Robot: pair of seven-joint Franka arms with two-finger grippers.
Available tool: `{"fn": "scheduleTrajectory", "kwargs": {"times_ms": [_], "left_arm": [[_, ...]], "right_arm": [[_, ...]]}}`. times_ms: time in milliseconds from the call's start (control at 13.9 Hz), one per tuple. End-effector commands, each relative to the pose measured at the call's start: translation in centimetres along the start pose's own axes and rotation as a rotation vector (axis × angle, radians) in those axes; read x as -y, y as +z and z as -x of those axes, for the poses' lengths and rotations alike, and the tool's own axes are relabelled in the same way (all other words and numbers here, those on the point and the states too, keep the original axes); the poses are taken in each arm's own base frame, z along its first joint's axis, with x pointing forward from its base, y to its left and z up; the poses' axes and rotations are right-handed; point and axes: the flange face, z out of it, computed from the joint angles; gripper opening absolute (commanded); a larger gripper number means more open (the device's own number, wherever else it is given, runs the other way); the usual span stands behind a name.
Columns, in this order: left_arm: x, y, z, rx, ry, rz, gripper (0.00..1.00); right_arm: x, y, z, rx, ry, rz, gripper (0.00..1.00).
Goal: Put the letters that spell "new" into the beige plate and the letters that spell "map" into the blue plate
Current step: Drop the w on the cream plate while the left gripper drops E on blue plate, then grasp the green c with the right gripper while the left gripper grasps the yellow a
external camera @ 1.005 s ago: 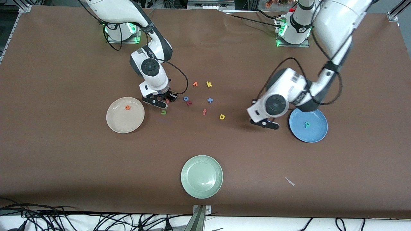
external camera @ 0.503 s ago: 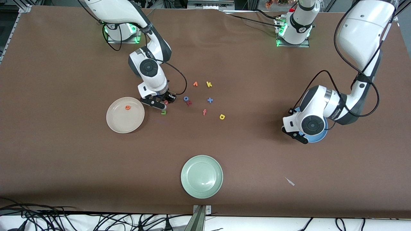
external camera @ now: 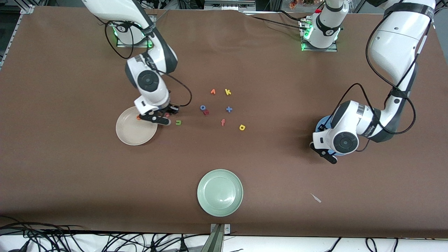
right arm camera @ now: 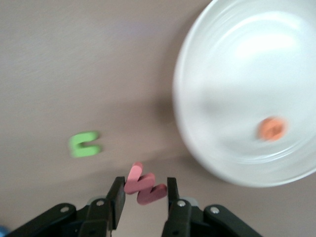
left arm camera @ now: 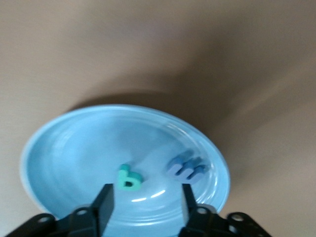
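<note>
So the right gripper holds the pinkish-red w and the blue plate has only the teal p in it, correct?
Not quite. The right gripper does hold the pinkish-red w, but the blue plate holds two letters, the teal p and the blue m, as the left wrist view shows.

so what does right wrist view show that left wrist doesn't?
Right wrist only: right gripper shut on the pinkish-red w beside the beige plate, which holds the orange e; green n on the table.
Left wrist only: left gripper open over the blue plate, teal p and blue m in it.
Both: brown table.
</note>
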Motion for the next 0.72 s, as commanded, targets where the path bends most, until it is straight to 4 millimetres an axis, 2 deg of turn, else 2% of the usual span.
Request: {"fn": "scheduleTrajectory", "kwargs": {"times_ms": [0, 144, 215, 359, 503, 646], "left_arm": [[-1.0, -2.4, -0.4, -0.027, -0.066, 0.072, 1.00], [-3.5, -3.2, -1.4, -0.054, -0.231, 0.194, 1.00], [-5.2, -4.0, -2.2, -0.072, -0.307, 0.239, 1.00], [-9.2, -6.0, -4.2, -0.147, -0.397, 0.281, 1.00], [-13.3, -7.5, -5.9, -0.192, -0.480, 0.290, 1.00], [-18.6, -8.8, -7.9, -0.244, -0.556, 0.295, 1.00]], "right_arm": [[-3.3, -0.6, -1.0, 0.011, -0.079, 0.019, 0.36], [-4.7, -0.4, -1.6, 0.016, -0.092, 0.023, 0.41], [-4.8, -0.4, -1.7, 0.016, -0.093, 0.024, 0.48], [-4.8, -0.4, -1.7, 0.016, -0.093, 0.024, 0.64], [-4.7, -0.3, -1.7, 0.017, -0.085, 0.022, 0.74], [-4.1, -0.7, -1.7, 0.010, -0.072, 0.014, 0.74]]}}
